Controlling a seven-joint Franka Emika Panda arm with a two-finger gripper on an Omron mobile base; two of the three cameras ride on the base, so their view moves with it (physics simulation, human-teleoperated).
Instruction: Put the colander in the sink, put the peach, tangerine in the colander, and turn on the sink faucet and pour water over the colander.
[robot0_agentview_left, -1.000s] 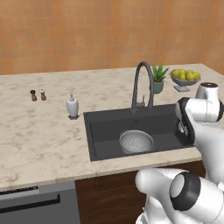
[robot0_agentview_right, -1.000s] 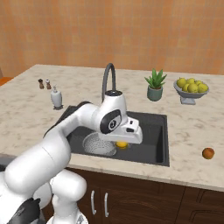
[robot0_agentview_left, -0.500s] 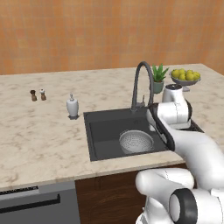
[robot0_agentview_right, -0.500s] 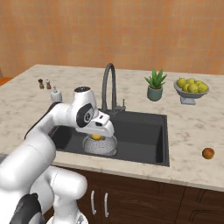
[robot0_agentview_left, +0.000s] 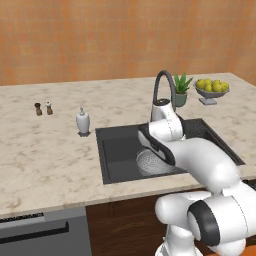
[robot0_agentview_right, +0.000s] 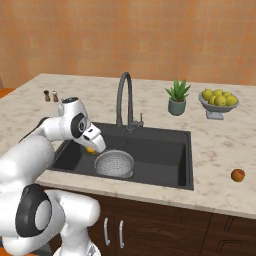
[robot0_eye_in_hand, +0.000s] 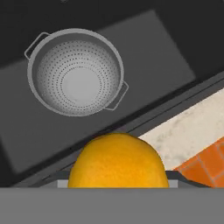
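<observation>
**Fruit carried to the near-left corner of the sink, colander still empty**

Over the last second the arm has swung from the right side of the sink (robot0_agentview_right: 165, 150) across to its left. A second ago the hand hung over the right half of the basin; now the gripper (robot0_agentview_right: 91, 148) sits low over the near-left part, just beside the colander (robot0_agentview_right: 114, 164). It pinches an orange-yellow round fruit (robot0_eye_in_hand: 118, 161), which in the hand view bulges up between the tips and hides most of them; by its colour this is probably the tangerine, though it cannot be told from the peach with certainty. In the right base view a small orange patch shows under the hand.

The colander rests on the sink floor, upright and with nothing in it, its two handles showing in the hand view. From that view the fruit is not yet over the bowl: it lies toward the basin's near wall and the counter (robot0_eye_in_hand: 192, 131) edge. The judgement is that the colander step is done and the first fruit is on its way, needing a short move over the bowl before release.

A second, reddish-orange fruit (robot0_agentview_right: 238, 175) lies on the counter to the right of the sink, well apart from it. The sink faucet (robot0_agentview_right: 124, 100) runs no water.

No brand, label or writing can be read anywhere.
</observation>
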